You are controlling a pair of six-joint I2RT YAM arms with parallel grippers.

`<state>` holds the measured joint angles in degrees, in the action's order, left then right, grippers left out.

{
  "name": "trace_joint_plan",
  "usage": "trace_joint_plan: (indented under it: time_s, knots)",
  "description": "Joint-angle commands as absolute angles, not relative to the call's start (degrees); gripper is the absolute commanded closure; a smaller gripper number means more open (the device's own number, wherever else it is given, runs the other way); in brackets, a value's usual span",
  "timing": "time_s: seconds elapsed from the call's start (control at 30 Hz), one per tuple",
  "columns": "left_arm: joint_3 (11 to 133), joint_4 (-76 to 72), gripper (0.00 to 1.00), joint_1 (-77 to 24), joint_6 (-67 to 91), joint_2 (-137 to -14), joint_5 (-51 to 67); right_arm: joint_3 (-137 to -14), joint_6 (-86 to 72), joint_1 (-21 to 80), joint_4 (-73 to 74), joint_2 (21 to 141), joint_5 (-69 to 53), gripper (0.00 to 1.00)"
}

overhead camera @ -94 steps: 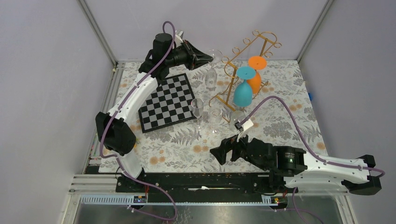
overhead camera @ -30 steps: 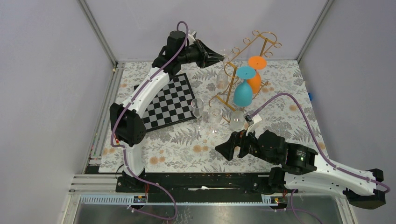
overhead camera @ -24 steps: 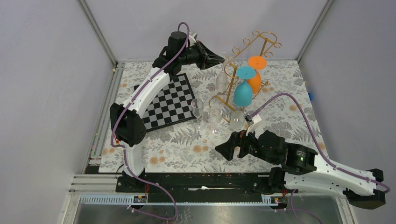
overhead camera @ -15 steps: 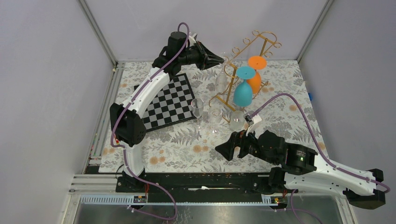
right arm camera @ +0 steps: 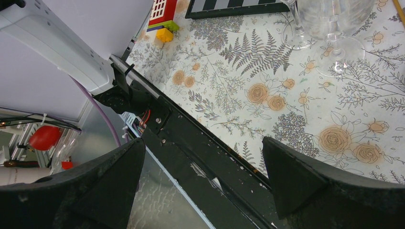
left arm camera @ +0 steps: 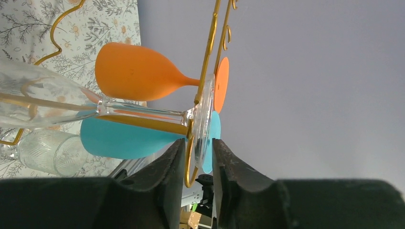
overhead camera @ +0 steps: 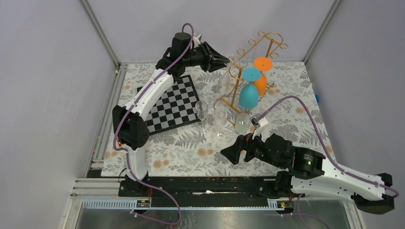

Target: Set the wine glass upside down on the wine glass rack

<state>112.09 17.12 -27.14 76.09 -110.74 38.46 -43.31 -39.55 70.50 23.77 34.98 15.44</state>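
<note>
Chessboard (overhead camera: 172, 105) lies flat on left part of tabletop (overhead camera: 286, 129). Left end effector (overhead camera: 223, 59) is raised at wine glass rack (left arm camera: 148, 124), fingers slightly apart. Foot of clear wine glass (left arm camera: 43, 98) sits between them, not squeezed. Wine glass hangs upside down on rack rail, close beside teal glass (overhead camera: 248, 95) and orange glass (overhead camera: 260, 82). Right end effector (overhead camera: 233, 150) is raised near front edge, wide open, holding nothing.

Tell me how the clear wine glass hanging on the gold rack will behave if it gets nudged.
Probably fragile: the wine glass looks thin-walled with a slender stem. Likely to slide or swing, since only its foot hangs on the thin rails of the wine glass rack. It might knock the orange glass close beside it.
</note>
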Motion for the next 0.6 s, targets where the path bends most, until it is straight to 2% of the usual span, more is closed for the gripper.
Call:
trace_joint_plan:
  time_s: [0.0,0.13,0.23,0.33,0.37,0.57]
  knots:
    - [114.80,15.70,0.70,-27.33,74.94,-107.84,39.38,-43.42,-40.07,70.18,23.07,34.72,15.81,0.00]
    - [114.77,16.46,0.55,-27.33,74.41,-107.48,39.39,-43.34,-40.07,70.14,23.05,34.80,15.82,0.00]
    - [114.71,17.52,0.37,-27.33,73.66,-106.99,39.09,-43.44,-40.07,70.14,23.08,34.80,15.82,0.00]
    - [114.49,18.68,0.16,-27.33,72.28,-106.18,38.37,-43.42,-40.08,70.14,23.10,34.89,15.82,0.00]
    - [114.25,18.86,0.03,-27.26,71.94,-105.77,37.98,-43.47,-40.06,70.14,23.09,34.90,15.72,0.00]
    - [110.45,18.73,0.01,-26.09,70.52,-102.34,36.00,-43.59,-40.08,70.14,23.11,35.08,15.65,0.00]
